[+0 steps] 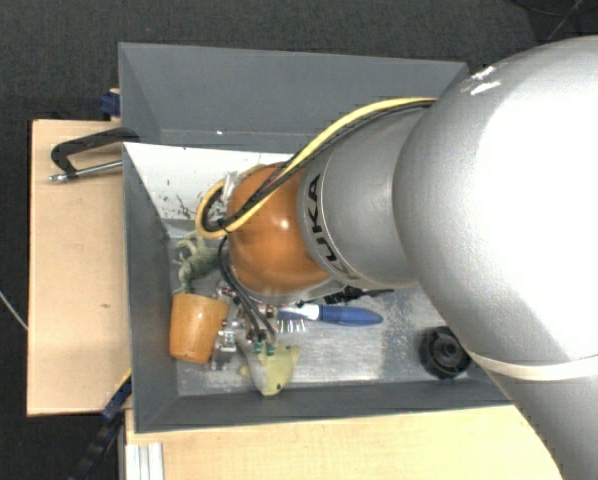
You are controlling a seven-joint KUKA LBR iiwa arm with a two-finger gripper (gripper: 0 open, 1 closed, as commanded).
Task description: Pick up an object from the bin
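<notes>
Seen from above, the gripper (241,342), under the arm's orange wrist cover (264,238), is low in the front-left part of the grey metal bin (279,98); whether it is open or closed cannot be told. Nearest it are an orange-brown cylindrical cup (195,328) just beside it toward the view's left and a pale yellow-green lump (272,368) by the front wall. A blue-handled plastic brush (345,316) and a black round knob (444,354) lie further right.
</notes>
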